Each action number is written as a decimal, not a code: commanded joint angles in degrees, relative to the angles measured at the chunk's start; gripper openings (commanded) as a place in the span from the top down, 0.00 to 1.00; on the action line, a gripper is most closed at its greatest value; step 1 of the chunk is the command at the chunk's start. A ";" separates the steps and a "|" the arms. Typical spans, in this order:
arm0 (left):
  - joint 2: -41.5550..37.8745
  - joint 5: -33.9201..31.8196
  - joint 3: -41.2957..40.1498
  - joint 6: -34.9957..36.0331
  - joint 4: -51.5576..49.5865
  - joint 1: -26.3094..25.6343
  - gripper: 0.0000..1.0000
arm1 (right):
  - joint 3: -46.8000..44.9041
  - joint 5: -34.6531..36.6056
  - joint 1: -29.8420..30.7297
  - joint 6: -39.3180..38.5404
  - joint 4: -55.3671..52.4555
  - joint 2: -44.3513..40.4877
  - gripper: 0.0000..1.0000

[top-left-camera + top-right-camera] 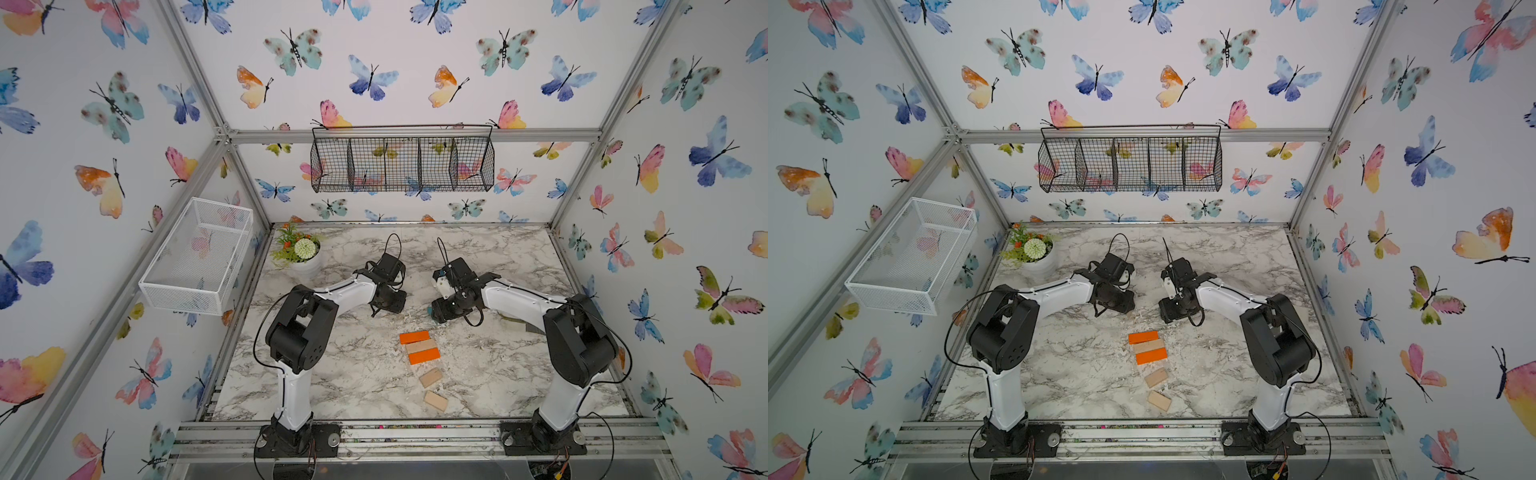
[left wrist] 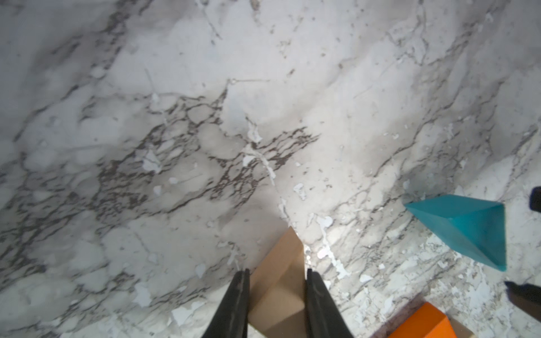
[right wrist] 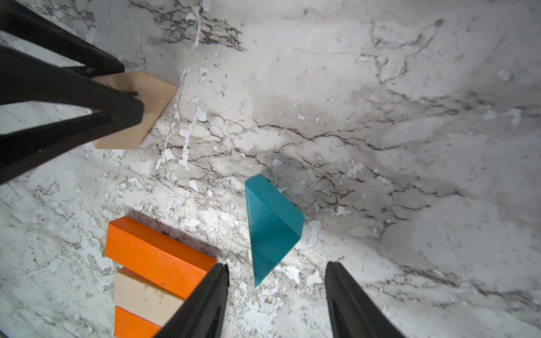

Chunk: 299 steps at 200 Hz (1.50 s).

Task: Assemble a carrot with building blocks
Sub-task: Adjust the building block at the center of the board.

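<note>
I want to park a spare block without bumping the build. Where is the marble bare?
Bare: the table's back right, behind the right arm; and the front strip between the left arm and the block row. Crowded: mid-table, around the tan triangle and teal triangle.

My left gripper [image 2: 278, 270] is clamped on the natural-wood triangle [image 3: 149, 96], low, just beyond the far orange bar [image 1: 414, 337]. My right gripper [image 3: 277, 264] hangs beyond that bar's other end, jaws apart, empty. My left arm [image 1: 345, 291] and right arm [image 1: 519, 301] reach inward, elbows bent.
</note>
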 commanded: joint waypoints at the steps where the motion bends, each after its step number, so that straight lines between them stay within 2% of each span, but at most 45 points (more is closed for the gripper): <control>1: 1.30 -0.45 0.56 -4.02 -6.51 0.89 1.00 | 0.53 0.70 -0.25 1.42 -1.50 0.71 0.39; 52: 0.37 5.44 -2.20 -12.01 -6.66 1.83 1.00 | 1.66 1.89 -0.25 3.60 -1.80 3.79 0.39; 82: -1.68 5.67 -5.05 -15.25 -5.34 1.81 1.00 | 2.46 2.11 -0.17 4.37 -1.42 5.35 0.42; 125: -4.83 6.92 -10.52 -21.48 -1.03 1.67 1.00 | 3.95 1.60 -0.09 6.97 -0.21 7.14 0.52; 159: -4.95 6.05 -9.50 -23.86 -0.80 1.69 1.00 | 6.65 -0.98 -0.08 10.29 -0.23 8.61 0.64; 252: -5.06 6.02 -8.55 -28.12 1.36 1.76 1.00 | 9.87 -6.51 -0.08 19.58 -1.19 10.15 0.61; 271: -4.84 7.06 -7.50 -28.29 1.12 1.79 0.87 | 9.58 -7.91 -0.05 20.46 -0.66 9.35 0.59; 299: -4.84 7.81 -6.25 -27.52 0.60 1.79 0.58 | 8.86 -5.75 -0.16 19.68 -2.05 7.55 0.54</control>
